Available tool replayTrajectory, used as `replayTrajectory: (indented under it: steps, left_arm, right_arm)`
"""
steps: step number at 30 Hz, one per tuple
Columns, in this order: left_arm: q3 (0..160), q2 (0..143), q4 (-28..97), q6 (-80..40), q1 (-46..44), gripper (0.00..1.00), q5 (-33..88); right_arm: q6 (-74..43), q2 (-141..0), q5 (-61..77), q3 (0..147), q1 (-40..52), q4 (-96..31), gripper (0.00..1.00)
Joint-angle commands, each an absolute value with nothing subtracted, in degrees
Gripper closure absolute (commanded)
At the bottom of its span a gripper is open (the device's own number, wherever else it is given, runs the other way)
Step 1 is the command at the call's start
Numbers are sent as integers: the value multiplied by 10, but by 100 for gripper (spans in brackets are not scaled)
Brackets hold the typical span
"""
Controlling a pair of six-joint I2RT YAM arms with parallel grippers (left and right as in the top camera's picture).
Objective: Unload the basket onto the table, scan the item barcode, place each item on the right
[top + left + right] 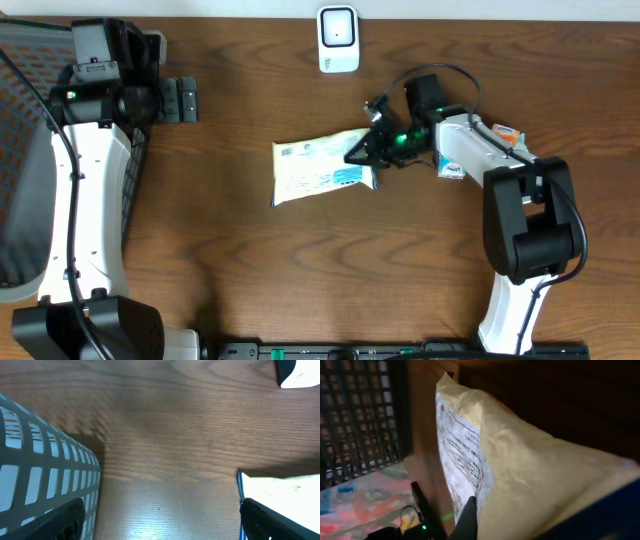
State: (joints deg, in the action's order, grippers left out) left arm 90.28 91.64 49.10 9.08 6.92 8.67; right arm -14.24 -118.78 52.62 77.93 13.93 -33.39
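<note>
**Right hand pinches the packet, left hand waits wide open**

The brown wooden table (pixel 240 250) has wavy dark lines in its top. At the far left edge sits a grey plastic basket with lots of little holes (pixel 20 160). At the back, near the middle, stands a small white scanner box with a dark window (pixel 338 38). Part of a little white carton with blue and orange marks (pixel 452 168) peeks out from under the right arm.

The white and blue crinkly packet with small print on it (pixel 320 172) is in the middle of the table, a bit in front of the scanner box and well apart from it. Its long side runs left to right.

The right gripper (pixel 358 154) is squeezed shut on the right end of the packet. A green light glows just behind it. From the right wrist view the packet fills a large part of the picture, and one dark finger (pixel 468 519) presses against it. I cannot tell if the packet is flat on the wood or lifted a little.

The left gripper (pixel 185 100) is far off at the back left, beside the basket. Its jaws are spread as wide as they go, with nothing between them but bare wood.
</note>
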Motion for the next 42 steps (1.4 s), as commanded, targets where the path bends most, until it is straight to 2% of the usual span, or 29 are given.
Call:
replayTrajectory:
  steps: [1,6,7,8,10,12,14,18,24,26,28,29,32,42]
  left_arm:
    - [910,917,493,98,68,2,84]
    - [910,917,493,98,68,2,84]
    - [910,917,493,98,68,2,84]
    - [910,917,493,98,68,2,83]
    - [910,917,493,98,68,2,84]
    - [910,917,491,98,68,2,86]
    - [910,917,494,79,65,2,87]
    - [910,917,495,62,64,3,89]
    - [908,917,506,10,63,2,229]
    - [903,917,505,10,62,26,252]
    - [890,919,508,6,57,75,264]
    - [883,921,508,-7,52,92,266]
    - [849,929,509,-54,27,92,269]
    - [768,1021,456,-60,-83,92,343]
  right_arm:
    - [-106,-1178,462,780,137,-365,99]
    - [-106,-1178,372,780,145,-386,99]
    - [-106,-1178,368,780,145,-386,96]
    - [-106,-1178,367,780,145,-386,81]
    - [-100,-1178,368,780,143,-386,58]
    - [-95,-1178,368,780,139,-391,47]
    - [-92,-1177,368,780,134,-398,42]
    - [-79,-1176,382,780,119,-409,41]
    - [-76,-1176,394,780,105,-426,39]
    - [-72,-1176,394,780,105,-427,39]
    - [-72,-1176,394,780,107,-427,39]
    - [-72,-1176,394,780,107,-427,39]
    - [-72,-1176,393,780,110,-426,39]
    - [-72,-1176,394,780,110,-427,40]
